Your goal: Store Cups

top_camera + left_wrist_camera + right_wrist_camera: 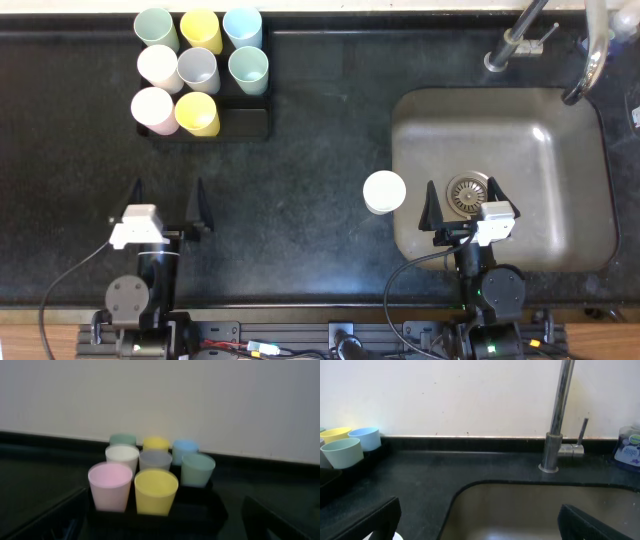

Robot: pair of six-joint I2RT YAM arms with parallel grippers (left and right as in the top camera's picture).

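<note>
Eight pastel cups [197,70] standing in black tray [250,122], back-left of countertop [320,150]. One white cup [384,191] — standing on countertop just beside left rim of sink [560,150], near right gripper [462,186]. Left gripper [166,188] — fingers spread, empty, well apart from black tray. Right gripper over near edge of sink, fingers spread, empty.

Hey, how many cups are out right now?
9. Eight cups stand in the black tray at the counter's back left; one white cup sits alone beside the sink's left edge.
</note>
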